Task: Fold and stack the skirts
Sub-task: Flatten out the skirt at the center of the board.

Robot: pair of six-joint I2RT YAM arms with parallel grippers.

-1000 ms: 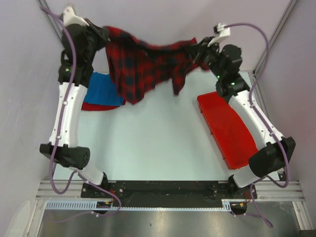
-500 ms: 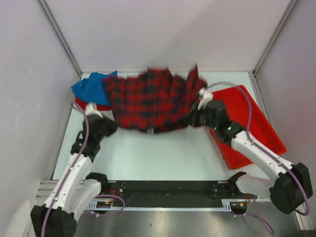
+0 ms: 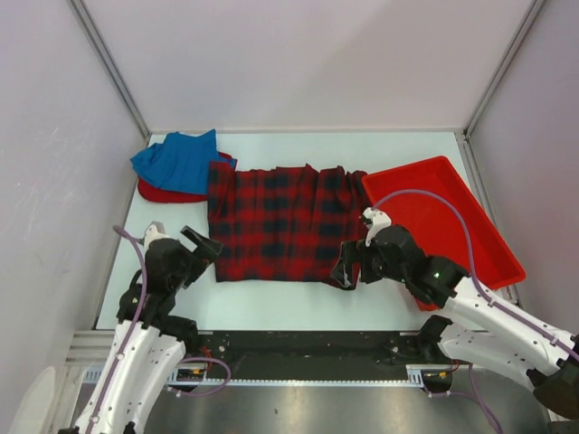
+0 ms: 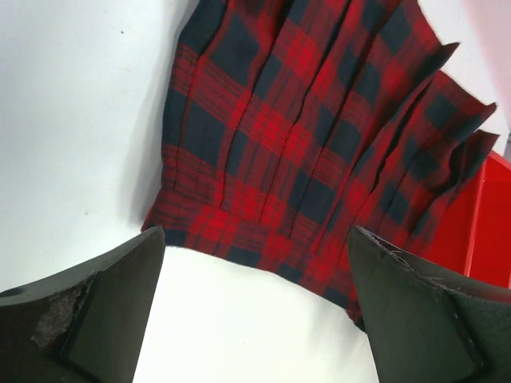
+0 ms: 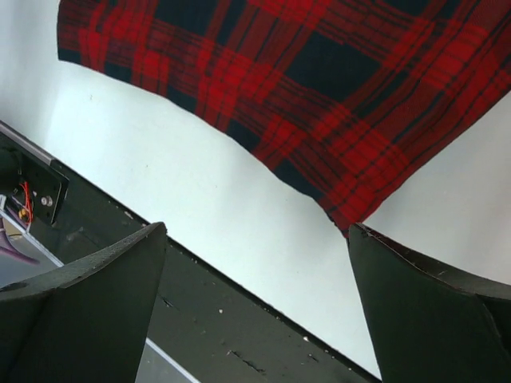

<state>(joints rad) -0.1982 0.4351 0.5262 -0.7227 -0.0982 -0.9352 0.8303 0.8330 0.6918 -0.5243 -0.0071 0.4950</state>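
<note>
The red-and-navy plaid skirt (image 3: 285,224) lies spread flat on the white table, pleats running front to back. My left gripper (image 3: 204,246) stands open at its near left corner, with nothing between the fingers. My right gripper (image 3: 344,267) stands open at its near right corner. The left wrist view has the plaid skirt (image 4: 311,136) just beyond the open left gripper (image 4: 255,235). In the right wrist view the skirt's corner (image 5: 319,72) lies just past the open right gripper (image 5: 257,230). A bright blue skirt (image 3: 176,161) lies crumpled on a plain red skirt (image 3: 158,192) at the back left.
A rigid red tray (image 3: 443,226) sits at the right, its left edge touching the plaid skirt; it also shows in the left wrist view (image 4: 483,223). Grey walls close in the table on three sides. The dark mounting rail (image 5: 200,319) runs along the near edge.
Both grippers carried the plaid skirt down from the air and laid it flat. Both have opened, let go of it and drawn back toward the near edge.
</note>
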